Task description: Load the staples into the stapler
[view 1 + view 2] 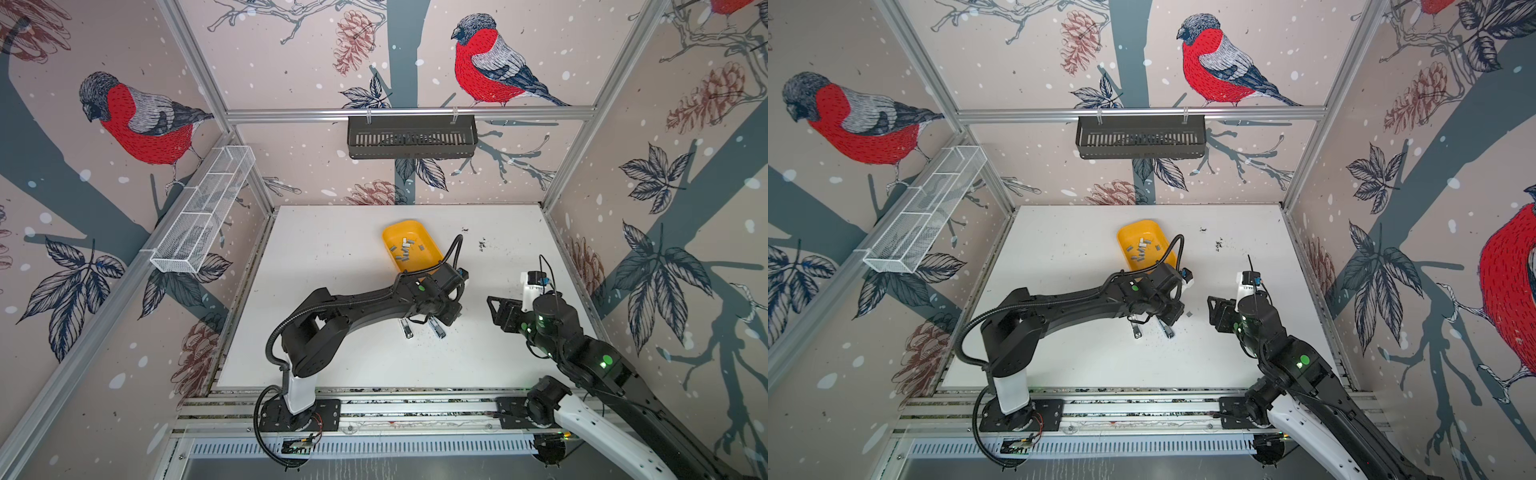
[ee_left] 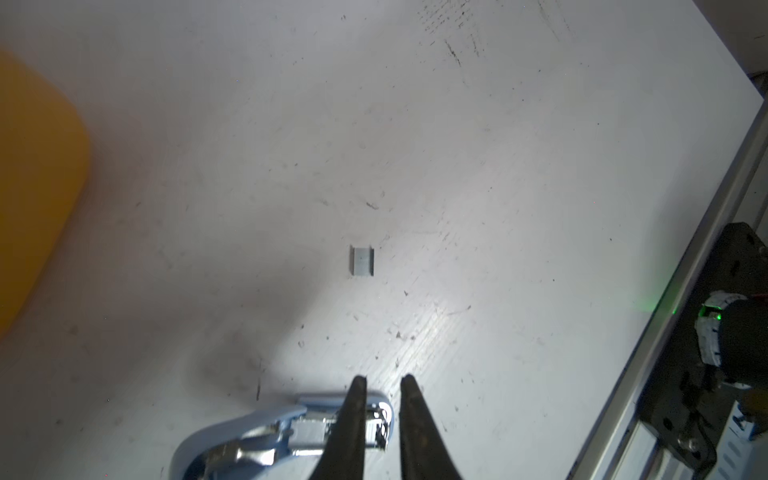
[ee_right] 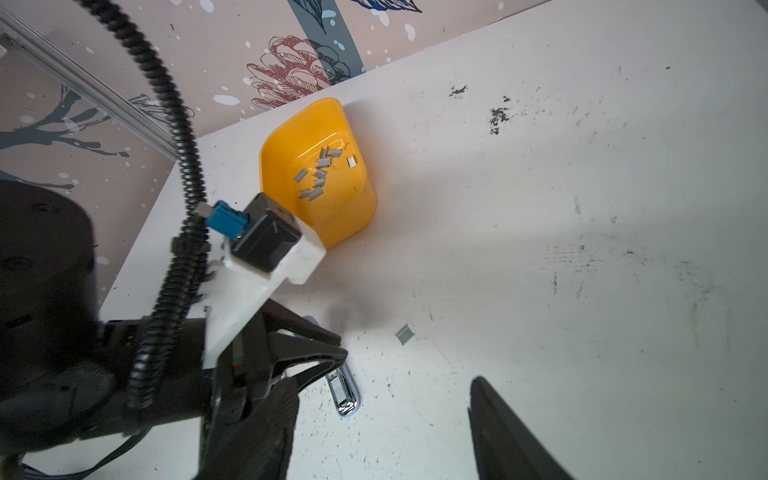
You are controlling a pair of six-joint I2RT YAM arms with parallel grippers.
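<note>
The stapler (image 2: pixel 291 432) is light blue and chrome and lies opened flat on the white table, its two halves (image 1: pixel 406 329) (image 1: pixel 437 330) splayed in both top views. My left gripper (image 2: pixel 383 379) hangs right over it, one finger across the chrome end. The jaws stand a narrow gap apart with nothing held between them. A loose strip of staples (image 2: pixel 362 260) lies on the table just beyond the stapler, also showing in the right wrist view (image 3: pixel 404 334). More staples (image 1: pixel 405 249) lie in the yellow tray (image 1: pixel 434 253). My right gripper (image 3: pixel 384 384) is open and empty, right of the stapler (image 3: pixel 345 397).
A black slotted basket (image 1: pixel 411 137) hangs on the back rail. A white wire basket (image 1: pixel 203 212) is fixed to the left wall. Dark specks (image 1: pixel 482 244) mark the table right of the tray. The aluminium rail (image 1: pixel 415 405) with both arm bases runs along the front edge.
</note>
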